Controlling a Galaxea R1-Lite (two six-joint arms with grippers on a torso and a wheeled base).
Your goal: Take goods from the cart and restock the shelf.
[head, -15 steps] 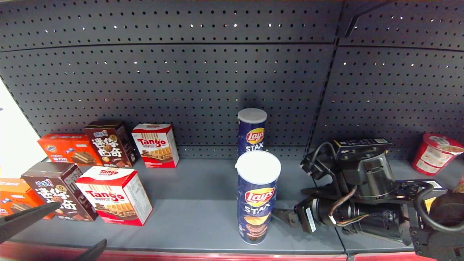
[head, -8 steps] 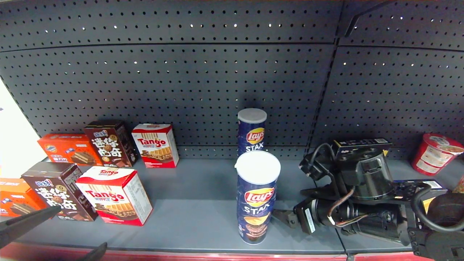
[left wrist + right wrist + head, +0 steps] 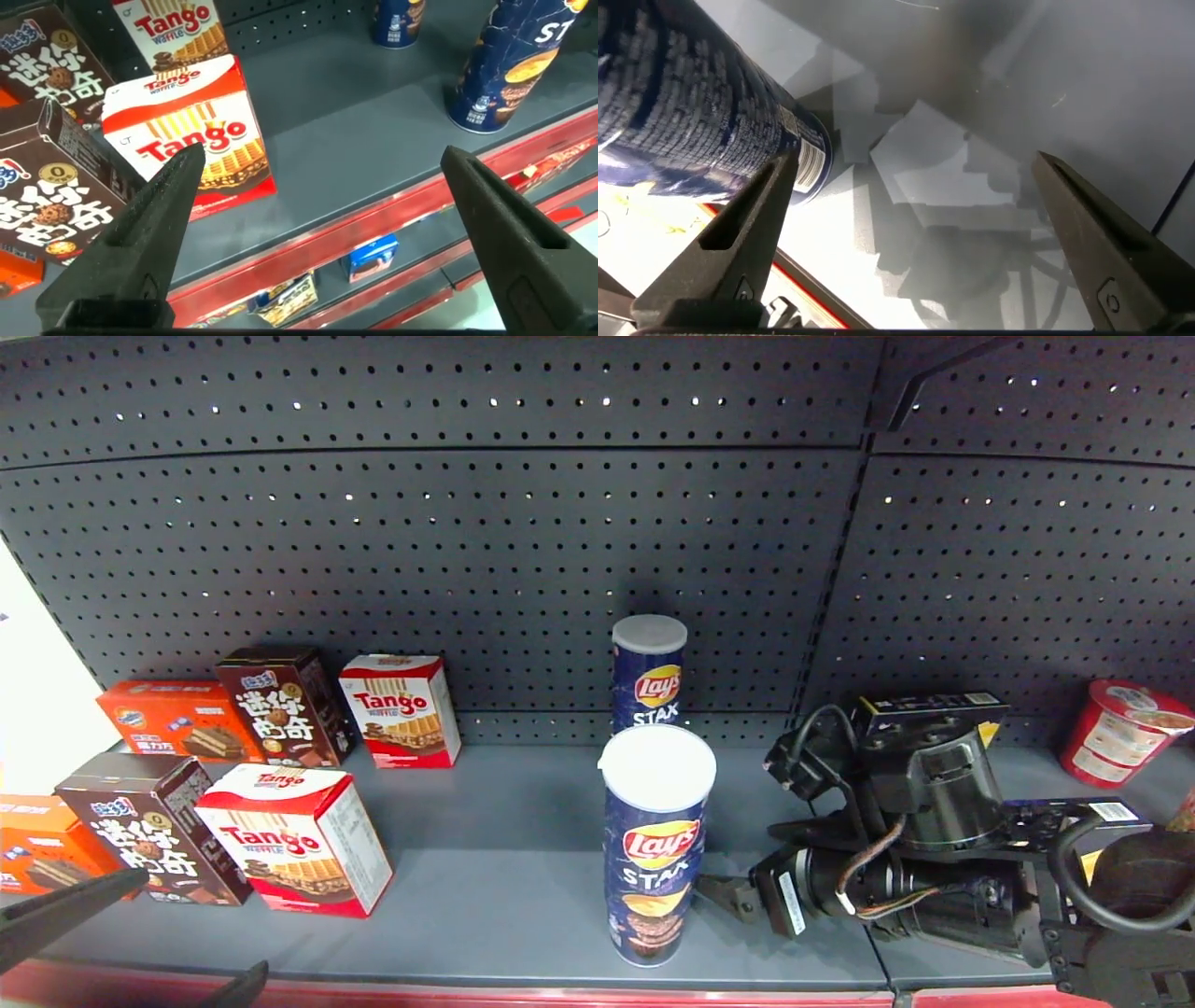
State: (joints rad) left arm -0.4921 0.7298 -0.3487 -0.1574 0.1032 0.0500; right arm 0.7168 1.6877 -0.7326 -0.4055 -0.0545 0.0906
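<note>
Dark pegboard (image 3: 467, 523) backs the grey shelf (image 3: 504, 887). Well left of the front chip can (image 3: 656, 845), the left end effector (image 3: 322, 163) hangs wide open near the wafer boxes (image 3: 299, 845). Right of that can, which stands at the shelf's front edge, the right end effector (image 3: 915, 243) is spread wide, with one finger close beside it. It should probably withdraw straight back without brushing the can.

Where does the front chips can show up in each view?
Head view: front chips can mid-shelf, ahead of the rear can.
Left wrist view: the can stands near the shelf's front.
Right wrist view: its lower body, close up.
Shared landmark: red shelf edge.
</note>
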